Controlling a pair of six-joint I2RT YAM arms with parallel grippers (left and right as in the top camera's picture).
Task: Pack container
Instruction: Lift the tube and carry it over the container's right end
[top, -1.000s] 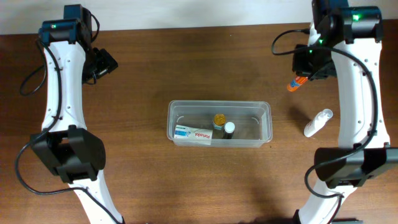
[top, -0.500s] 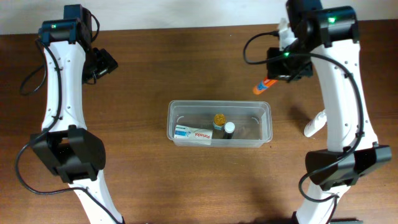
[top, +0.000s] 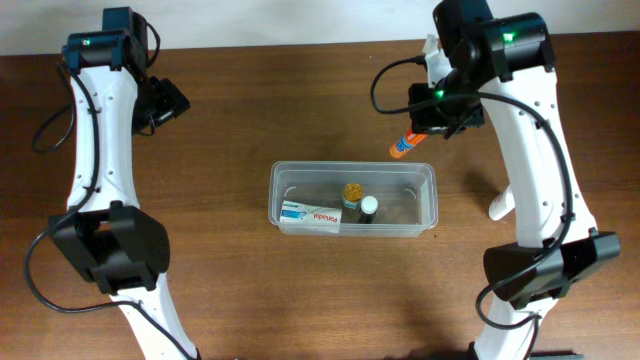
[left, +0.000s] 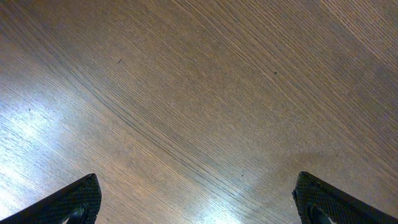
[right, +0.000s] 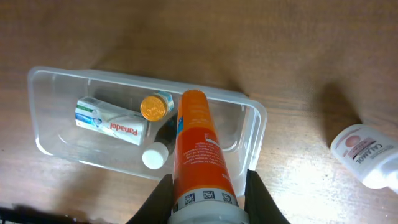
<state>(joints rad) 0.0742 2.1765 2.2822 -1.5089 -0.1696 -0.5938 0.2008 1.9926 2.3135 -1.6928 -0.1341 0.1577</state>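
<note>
The left fingers (left: 74, 202) stand wide apart over the brown wooden table (top: 220, 290). At mid-table sits the clear rectangular plastic container (top: 352, 165), holding a white cardboard box (top: 310, 215) and two small bottles. Above its far right rim, the right fingers (right: 158, 196) clamp an orange plastic tube (right: 199, 149). A white plastic bottle (right: 367, 149) lies further right.

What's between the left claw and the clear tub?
Only bare wooden table lies between the left gripper and the container, as the overhead view shows.
</note>
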